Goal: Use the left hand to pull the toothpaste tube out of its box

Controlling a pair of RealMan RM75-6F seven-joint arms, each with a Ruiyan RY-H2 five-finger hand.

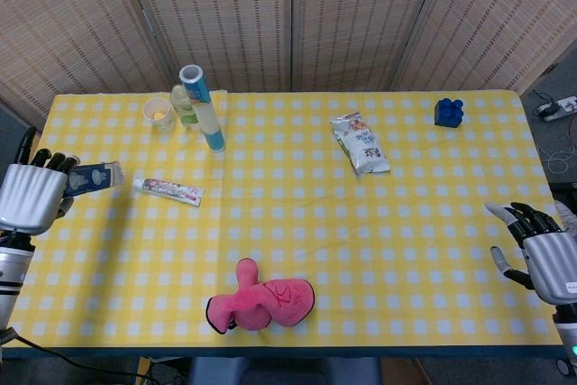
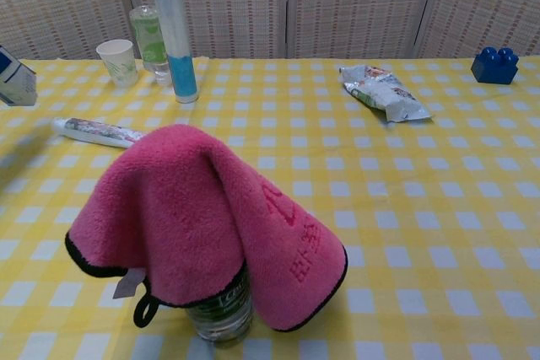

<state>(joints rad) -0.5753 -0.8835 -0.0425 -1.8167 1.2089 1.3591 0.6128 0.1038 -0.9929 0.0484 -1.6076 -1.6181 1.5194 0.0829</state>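
The toothpaste tube [image 1: 169, 187] lies flat on the yellow checked cloth, fully out of its box; the chest view shows the tube [image 2: 98, 131] at the left. My left hand [image 1: 34, 196] holds the blue and white box [image 1: 94, 176] at the table's left edge, a short gap away from the tube's cap end. In the chest view only the box's open end [image 2: 15, 80] shows at the left border. My right hand [image 1: 541, 254] hovers open over the table's right edge, fingers spread, holding nothing.
A pink cloth [image 1: 261, 302] drapes over a bottle [image 2: 221, 316] near the front edge. At the back left stand a paper cup [image 1: 159, 114], a clear bottle [image 1: 185, 105] and a tall blue tube [image 1: 203, 106]. A snack packet [image 1: 360, 143] and a blue brick [image 1: 448, 112] lie further right.
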